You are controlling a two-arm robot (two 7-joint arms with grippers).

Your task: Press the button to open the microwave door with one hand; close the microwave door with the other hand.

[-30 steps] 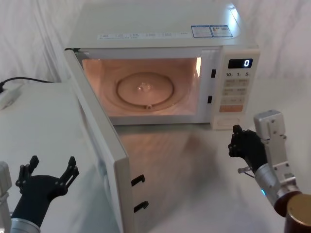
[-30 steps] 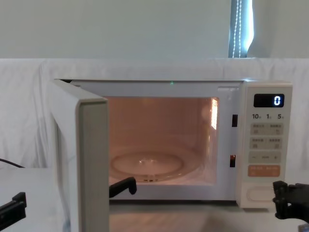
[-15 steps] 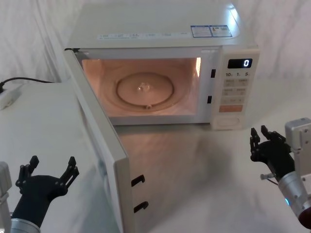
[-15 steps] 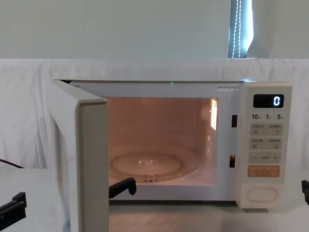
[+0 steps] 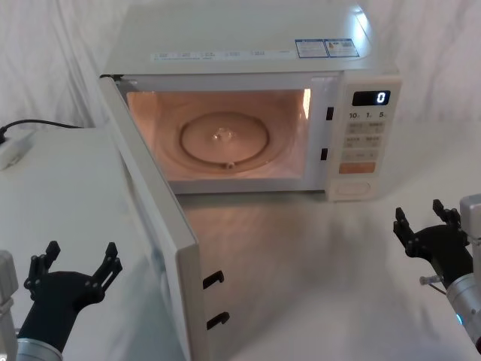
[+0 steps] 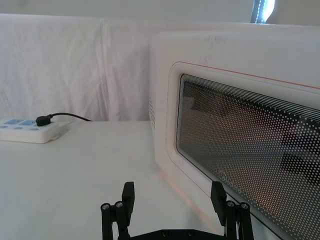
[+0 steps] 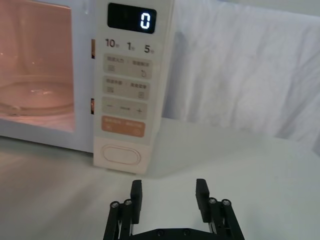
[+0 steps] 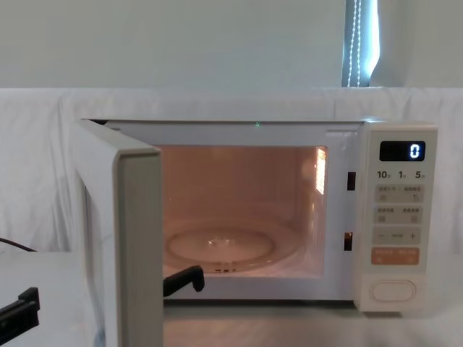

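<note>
Opening done: your cream glass-windowed microwave door (image 5: 154,226) swings wide, frame centre-left. Black-fingered right gripper (image 5: 428,222) spread empty, lower right; black left gripper (image 5: 74,263) splayed, lower left, closing remains.

Cream microwave door (image 6: 165,100), dotted dark window (image 6: 250,145).

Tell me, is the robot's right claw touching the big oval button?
Apart. The right wrist view shows bare table between the right gripper and the button.

Head looks down, chest level; both share microwave door (image 5: 154,226).
</note>
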